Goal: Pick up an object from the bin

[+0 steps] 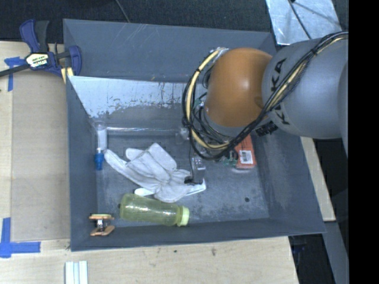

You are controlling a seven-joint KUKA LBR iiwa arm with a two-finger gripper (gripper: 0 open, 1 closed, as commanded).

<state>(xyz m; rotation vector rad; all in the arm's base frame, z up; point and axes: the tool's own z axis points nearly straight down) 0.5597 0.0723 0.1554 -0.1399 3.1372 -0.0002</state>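
My gripper [197,171] hangs below the orange wrist cover, its fingers reaching down to the right end of a crumpled white glove [153,169] in the middle of the bin. A dark fingertip rests at the glove's right edge. A green translucent bottle [153,209] with a pale cap lies on its side just in front of the glove. To the right of the gripper, an orange-red flat packet [244,157] pokes out from under the arm.
A clear tube with a blue end [100,148] stands along the left wall. A small brown and orange clip [101,223] lies in the front left corner. The arm covers the bin's right rear part.
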